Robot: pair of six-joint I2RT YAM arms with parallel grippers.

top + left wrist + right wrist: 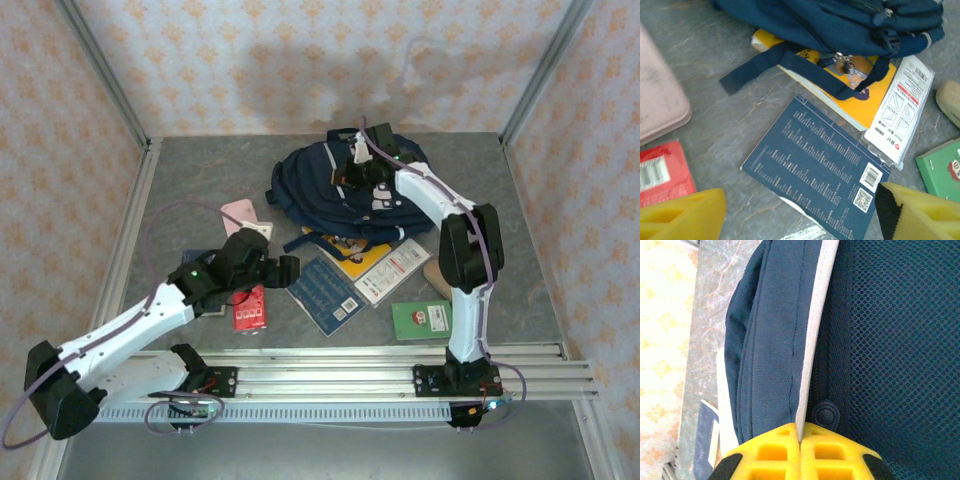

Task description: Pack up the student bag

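The student bag (320, 185), navy blue with a thin light stripe, lies at the back middle of the table. My right gripper (360, 170) is on top of it. In the right wrist view its yellow fingers (800, 440) are shut on the pale grey stripe (812, 340) of the student bag (770, 340), beside a dark snap and blue mesh. My left gripper (285, 267) hovers open over a dark blue booklet (815, 165), with its yellow fingertips (685, 215) wide apart and nothing between them. One strap of the student bag (840, 20) trails over a yellow book (860, 100).
Around the blue booklet (325, 290) lie a yellow book (358, 258), a white packet (392, 270), a green book (421, 320), a red item (250, 308), a pink case (242, 213) and a tan object (437, 275). Metal rails frame the table.
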